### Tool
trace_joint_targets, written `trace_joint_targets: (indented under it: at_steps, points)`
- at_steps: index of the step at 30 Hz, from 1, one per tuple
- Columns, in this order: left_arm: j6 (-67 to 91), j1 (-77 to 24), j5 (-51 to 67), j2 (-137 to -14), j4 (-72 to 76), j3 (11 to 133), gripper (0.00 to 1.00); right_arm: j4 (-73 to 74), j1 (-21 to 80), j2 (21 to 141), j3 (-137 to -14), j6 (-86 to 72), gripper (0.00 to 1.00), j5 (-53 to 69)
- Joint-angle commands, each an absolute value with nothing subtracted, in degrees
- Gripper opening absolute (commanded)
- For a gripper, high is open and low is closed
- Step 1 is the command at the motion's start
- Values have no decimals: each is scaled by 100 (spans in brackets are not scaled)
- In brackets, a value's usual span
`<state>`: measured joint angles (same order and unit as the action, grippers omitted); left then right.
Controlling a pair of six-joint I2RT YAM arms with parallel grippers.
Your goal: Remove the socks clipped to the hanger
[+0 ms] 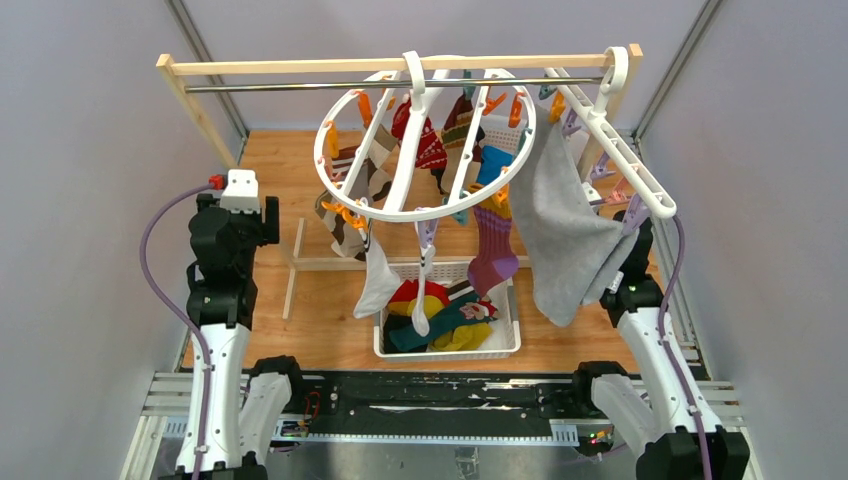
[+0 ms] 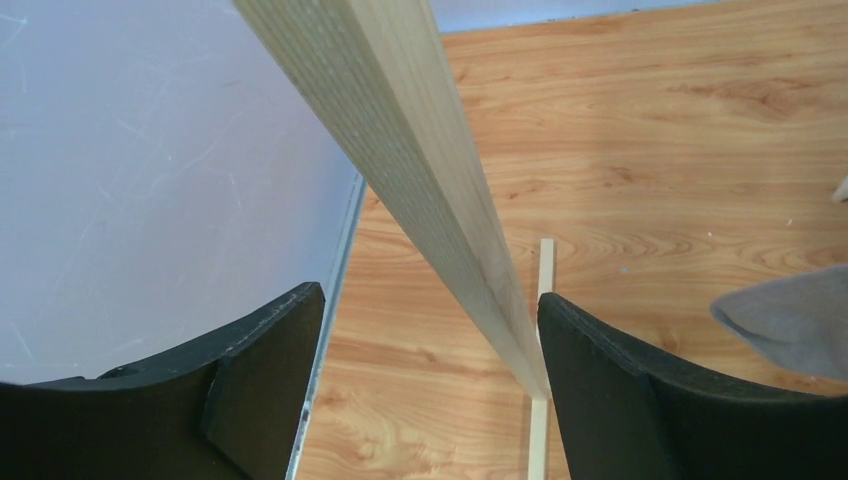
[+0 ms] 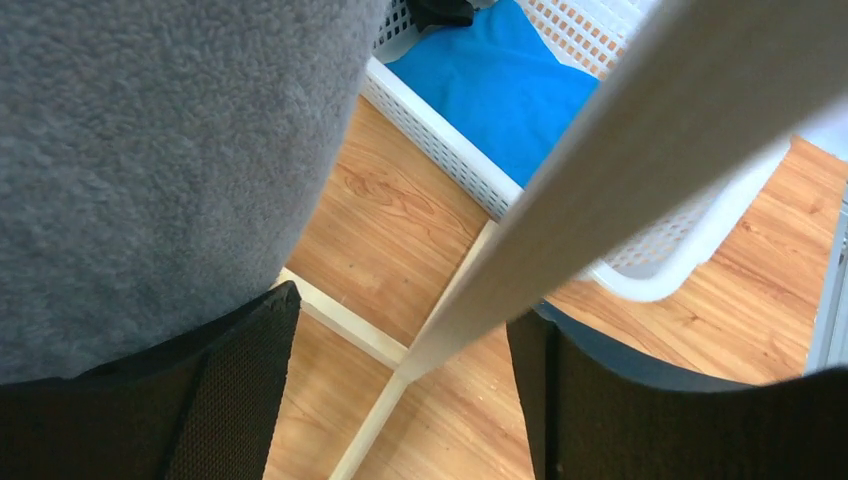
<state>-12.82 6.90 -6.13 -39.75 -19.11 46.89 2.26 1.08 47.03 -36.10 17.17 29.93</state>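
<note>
Top external view: the hanger (image 1: 420, 212) hangs from the rail at centre, with the socks clipped round its ring: brown-cream sock (image 1: 350, 215) at 8 o'clock, white sock (image 1: 377, 285) at 7, purple-orange sock (image 1: 493, 245) at 5, red patterned sock (image 1: 428, 140) near 12. Left gripper (image 2: 430, 295) and right gripper (image 3: 402, 305) both stand wide apart, holding nothing; a wooden post (image 2: 400, 150) shows in each gap, ungripped. Judgement: approach step. The left arm should clear the post, take the brown-cream sock low on the fabric and pull down steadily. The right arm must first pass the grey cloth (image 1: 565, 230) at 3 o'clock.
</note>
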Motion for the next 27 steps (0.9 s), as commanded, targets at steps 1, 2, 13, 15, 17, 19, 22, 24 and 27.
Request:
trace_joint_targets:
  at_steps: [1, 2, 13, 15, 17, 19, 22, 24, 27]
  points:
    - [-1246, 819, -651, -4087, -1019, 4498, 81, -531, 508, 4835, -3491, 1700, 72, 2443]
    - [-1242, 833, -587, -4102, -861, 4441, 79, -616, 555, 4882, -3485, 1692, 71, 2357]
    - [-1142, 844, 177, -4596, 811, 3987, 63, -1535, 1134, 5294, -3252, 1748, 54, 1462]
    - [-1111, 844, 265, -4781, 970, 4035, 59, -1676, 1184, 5340, -3206, 1794, 52, 1279]
    - [-1095, 848, 356, -5004, 1089, 4108, 56, -1820, 1191, 5413, -3168, 1830, 51, 1059]
    - [-1062, 842, 446, -5238, 1200, 4191, 53, -1895, 1187, 5496, -3169, 1851, 49, 837]
    - [-1018, 845, 541, -5612, 1432, 4307, 50, -2031, 1187, 5659, -3197, 1895, 47, 635]
    - [-948, 848, 566, -5794, 1596, 4369, 49, -2127, 1188, 5751, -3237, 1937, 45, 503]
    - [-856, 838, 656, -6055, 1870, 4443, 47, -2359, 1182, 5860, -3241, 2010, 42, 359]
